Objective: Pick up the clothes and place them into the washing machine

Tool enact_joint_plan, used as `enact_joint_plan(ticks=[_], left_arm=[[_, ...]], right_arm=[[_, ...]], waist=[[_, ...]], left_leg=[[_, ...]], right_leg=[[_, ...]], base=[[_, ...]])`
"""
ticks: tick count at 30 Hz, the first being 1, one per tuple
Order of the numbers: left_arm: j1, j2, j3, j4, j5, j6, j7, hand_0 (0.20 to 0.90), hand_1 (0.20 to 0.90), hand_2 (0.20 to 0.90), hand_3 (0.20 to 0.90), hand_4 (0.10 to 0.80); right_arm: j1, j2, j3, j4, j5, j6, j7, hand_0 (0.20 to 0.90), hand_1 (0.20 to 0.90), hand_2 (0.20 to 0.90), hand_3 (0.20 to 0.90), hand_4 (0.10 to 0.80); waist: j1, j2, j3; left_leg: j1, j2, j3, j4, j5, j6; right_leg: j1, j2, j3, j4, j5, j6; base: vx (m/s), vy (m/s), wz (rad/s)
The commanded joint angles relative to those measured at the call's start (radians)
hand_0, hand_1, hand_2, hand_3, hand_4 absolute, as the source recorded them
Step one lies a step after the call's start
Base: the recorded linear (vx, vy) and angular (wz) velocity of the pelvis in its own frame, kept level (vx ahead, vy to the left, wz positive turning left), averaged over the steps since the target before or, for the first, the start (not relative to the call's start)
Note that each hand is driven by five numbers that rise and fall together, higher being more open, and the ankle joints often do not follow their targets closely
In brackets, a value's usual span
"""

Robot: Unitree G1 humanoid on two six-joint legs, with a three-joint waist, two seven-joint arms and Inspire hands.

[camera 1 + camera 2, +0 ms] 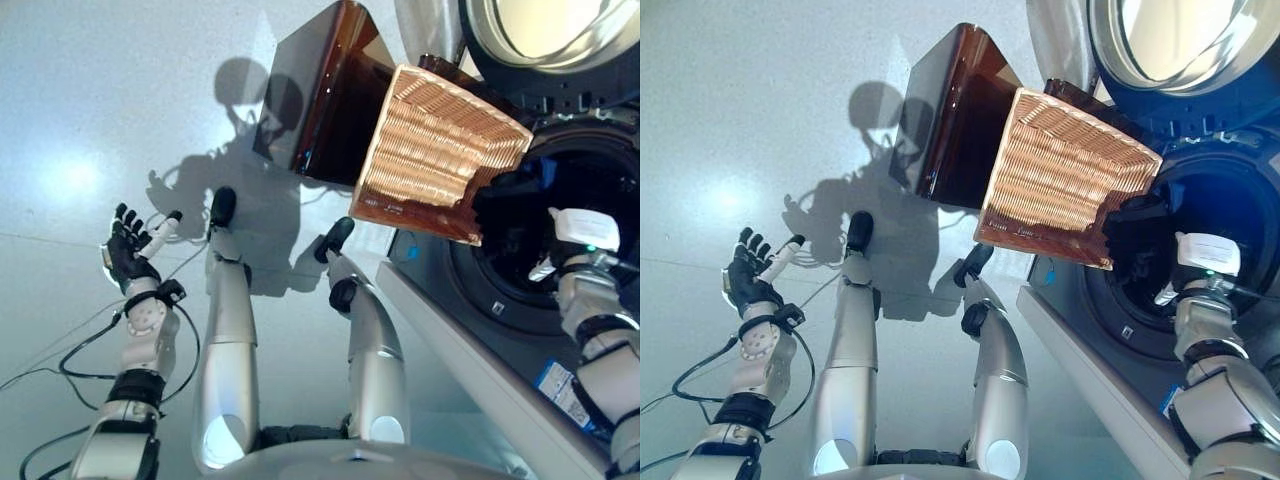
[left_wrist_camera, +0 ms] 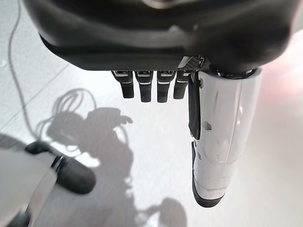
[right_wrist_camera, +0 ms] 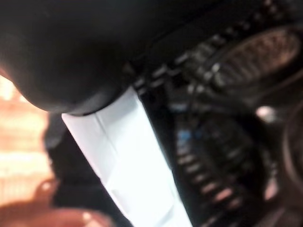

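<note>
The washing machine (image 1: pixel 480 330) stands at the right with its round door (image 1: pixel 548 32) swung open and its dark drum (image 1: pixel 1230 215) exposed. A dark garment (image 1: pixel 505 205) hangs at the drum's mouth, against the lower corner of a tilted wicker basket (image 1: pixel 440 150). My right hand (image 1: pixel 583 232) is at the drum's opening beside that garment; its white back and white-covered thumb (image 3: pixel 128 161) show, with the dark drum past it. My left hand (image 1: pixel 128 250) is held up over the floor far to the left, open and holding nothing, fingers (image 2: pixel 150 90) straight.
A dark brown box-like panel (image 1: pixel 320 100) stands behind the wicker basket. The washing machine's grey front edge (image 1: pixel 1090 360) runs diagonally past my right arm. Pale glossy floor (image 1: pixel 90 120) spreads to the left.
</note>
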Motion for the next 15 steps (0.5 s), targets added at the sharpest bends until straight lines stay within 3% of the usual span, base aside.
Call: enact_joint_plan(ticks=[1,8,15], left_arm=[[0.054,0.032,0.050,-0.039,0.063,-0.079,0.064,0.900,0.900,0.900,0.900,0.800],[0.030,0.045,0.029,-0.035,0.084,-0.091,0.084,0.900,0.900,0.900,0.900,0.800],[0.012,0.045,0.013,0.026,0.067,-0.102,0.078,0.900,0.900,0.900,0.900,0.800]], right_arm=[[0.077,0.006,0.005,0.056,0.053,0.040,-0.057,0.900,0.900,0.900,0.900,0.800],[0.103,0.064,0.002,0.046,0.076,0.022,-0.087,0.900,0.900,0.900,0.900,0.800],[0.109,0.046,-0.021,0.050,0.104,0.003,-0.099,0.900,0.900,0.900,0.900,0.800]], waist=[[0.019,-0.039,-0.047],[0.027,-0.053,-0.053],[0.025,-0.066,-0.048]], left_leg=[[-0.055,-0.044,-0.013,0.047,-0.022,0.042],[-0.068,-0.057,-0.014,0.047,-0.031,0.046],[-0.016,-0.050,0.007,-0.015,-0.014,0.045]], right_leg=[[-0.048,-0.017,0.007,0.247,-0.180,0.043],[-0.053,-0.033,0.000,0.253,-0.184,0.050],[-0.005,-0.034,0.000,0.192,-0.162,0.055]], base=[[0.037,-0.005,0.05],[0.054,0.001,0.07],[0.055,0.020,0.03]])
